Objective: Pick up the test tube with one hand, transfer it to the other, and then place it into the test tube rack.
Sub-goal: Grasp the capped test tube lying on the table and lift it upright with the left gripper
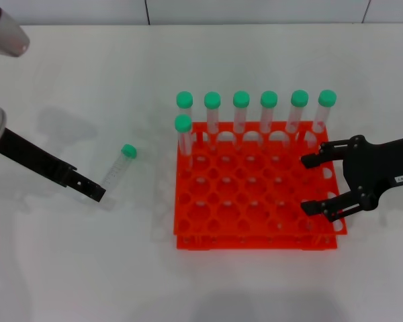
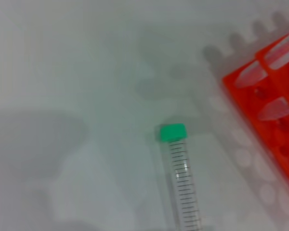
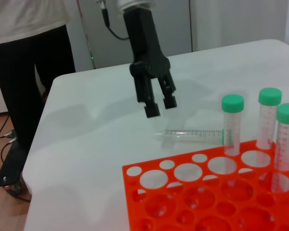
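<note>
The test tube [image 1: 117, 172], clear with a green cap, lies flat on the white table left of the orange-red rack [image 1: 255, 221]. It also shows in the left wrist view [image 2: 184, 185] and the right wrist view [image 3: 192, 134]. My left gripper [image 1: 97, 193] hovers just above the tube's bottom end. Seen in the right wrist view [image 3: 160, 105], it is open and empty, its fingers a little apart. My right gripper [image 1: 309, 184] is open and empty over the rack's right side. The rack also shows in the left wrist view [image 2: 274, 91] and the right wrist view [image 3: 183, 202].
Several green-capped tubes [image 1: 241, 111] stand upright along the rack's back row, one more [image 1: 183, 134] at the left of the second row. A person [image 3: 29, 53] stands by the table's near left corner.
</note>
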Robot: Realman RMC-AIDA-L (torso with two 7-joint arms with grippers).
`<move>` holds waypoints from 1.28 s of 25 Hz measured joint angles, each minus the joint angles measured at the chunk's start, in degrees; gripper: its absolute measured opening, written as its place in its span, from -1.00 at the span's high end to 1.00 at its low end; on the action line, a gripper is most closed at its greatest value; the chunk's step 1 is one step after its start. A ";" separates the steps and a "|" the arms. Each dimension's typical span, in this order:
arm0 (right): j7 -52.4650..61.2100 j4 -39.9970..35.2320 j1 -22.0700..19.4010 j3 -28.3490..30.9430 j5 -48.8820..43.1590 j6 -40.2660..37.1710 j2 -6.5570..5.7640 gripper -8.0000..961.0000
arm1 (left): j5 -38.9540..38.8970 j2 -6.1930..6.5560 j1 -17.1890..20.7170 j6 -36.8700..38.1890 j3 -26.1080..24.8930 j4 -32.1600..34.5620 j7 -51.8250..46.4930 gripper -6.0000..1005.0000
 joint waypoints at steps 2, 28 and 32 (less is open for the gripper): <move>-0.01 0.00 0.00 -0.01 -0.01 0.00 0.10 -0.81 | 1.40 -0.57 -0.72 -1.64 0.16 -1.37 -0.20 -0.53; -0.61 0.01 0.61 -0.09 -0.03 0.65 0.56 -0.81 | 5.48 -2.42 -4.54 -6.51 3.22 -7.48 -1.89 -0.27; -0.61 0.00 0.62 -0.09 -0.03 1.03 0.59 -0.81 | 7.53 -2.72 -5.05 -6.48 3.47 -7.54 -2.34 -0.11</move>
